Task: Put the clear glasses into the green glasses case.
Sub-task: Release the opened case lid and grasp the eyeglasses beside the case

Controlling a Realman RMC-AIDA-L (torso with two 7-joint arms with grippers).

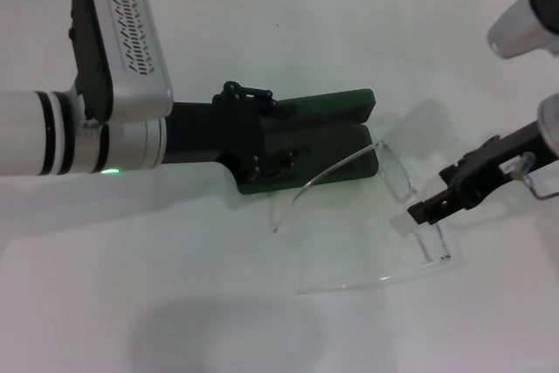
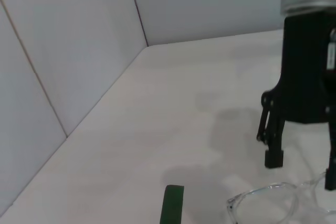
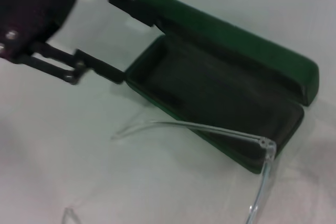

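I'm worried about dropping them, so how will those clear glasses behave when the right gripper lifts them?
Probably light but springy: the clear glasses have long thin arms spread open. Likely slippery, being smooth plastic. The right gripper sits over the bridge, so they may tilt.

The left gripper [image 1: 262,133] hides one end of the green glasses case [image 1: 336,133]; the clear glasses [image 3: 252,150] run off frame only in the wrist views.
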